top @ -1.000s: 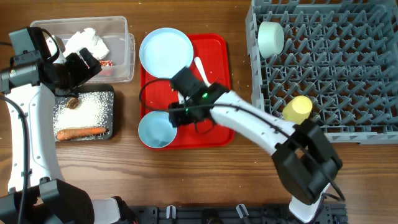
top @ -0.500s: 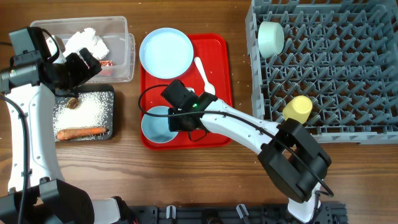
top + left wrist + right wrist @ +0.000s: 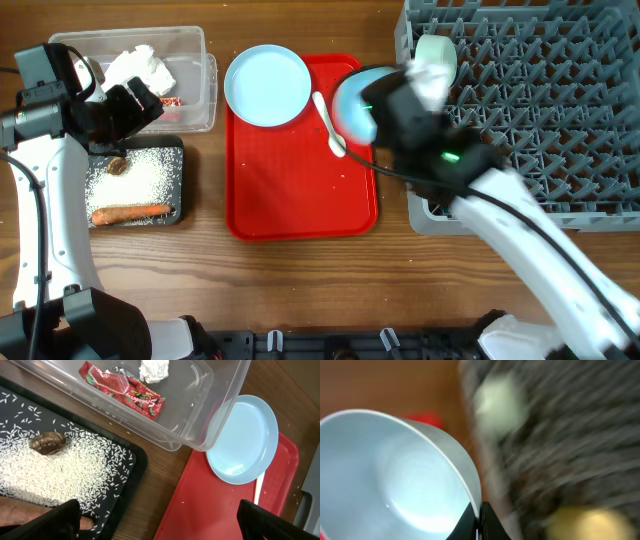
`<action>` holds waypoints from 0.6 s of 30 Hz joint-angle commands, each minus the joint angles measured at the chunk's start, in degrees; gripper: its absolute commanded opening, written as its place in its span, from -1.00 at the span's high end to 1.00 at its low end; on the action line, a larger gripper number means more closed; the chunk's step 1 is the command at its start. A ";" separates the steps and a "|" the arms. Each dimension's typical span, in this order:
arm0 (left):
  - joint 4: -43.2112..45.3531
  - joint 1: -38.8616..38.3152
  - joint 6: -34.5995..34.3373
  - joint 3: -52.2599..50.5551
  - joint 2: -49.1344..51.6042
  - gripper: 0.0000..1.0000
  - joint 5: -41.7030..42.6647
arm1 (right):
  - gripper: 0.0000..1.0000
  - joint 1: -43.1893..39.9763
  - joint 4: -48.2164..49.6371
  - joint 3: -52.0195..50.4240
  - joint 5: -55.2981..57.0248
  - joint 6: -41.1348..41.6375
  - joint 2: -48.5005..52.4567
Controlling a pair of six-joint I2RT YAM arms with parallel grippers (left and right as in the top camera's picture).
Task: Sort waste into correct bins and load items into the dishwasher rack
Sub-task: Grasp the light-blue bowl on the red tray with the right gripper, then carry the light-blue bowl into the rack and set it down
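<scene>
My right gripper (image 3: 385,112) is shut on the rim of the light blue bowl (image 3: 350,100), held in the air between the red tray and the dishwasher rack (image 3: 560,100). In the right wrist view the bowl (image 3: 395,475) fills the left side and the right gripper (image 3: 479,521) pinches its rim. The rack behind is blurred, with the mint green bowl (image 3: 500,397) and yellow cup (image 3: 590,522). My left gripper (image 3: 135,100) is open over the bins with nothing between its fingers (image 3: 65,520). The light blue plate (image 3: 267,85) and white spoon (image 3: 328,122) lie on the red tray.
The clear tub (image 3: 190,80) holds napkins (image 3: 140,68) and a red wrapper (image 3: 122,390). The black tray (image 3: 100,190) holds rice, a brown lump (image 3: 47,442) and a carrot stick (image 3: 130,212). The red serving tray (image 3: 300,190) lies between bins and rack.
The right gripper closed on the blue bowl's rim, lifted it off the red tray's front left and carried it right and back toward the rack. The left arm has not moved.
</scene>
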 commanded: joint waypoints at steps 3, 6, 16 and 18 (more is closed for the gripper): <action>0.15 0.26 -0.50 0.11 -0.04 -1.00 -0.33 | 0.91 -6.51 0.35 0.17 27.08 -13.84 2.43; 0.15 0.26 -0.50 0.11 -0.04 -1.00 -0.33 | 0.91 -11.30 2.10 0.17 30.14 -20.72 7.61; 0.15 0.26 -0.50 0.11 -0.04 -1.00 -0.35 | 0.91 -15.54 11.74 0.17 29.29 -37.38 22.16; 0.13 0.26 -0.50 0.11 -0.04 -1.00 -0.35 | 0.91 -14.84 12.02 0.15 27.93 -37.27 23.19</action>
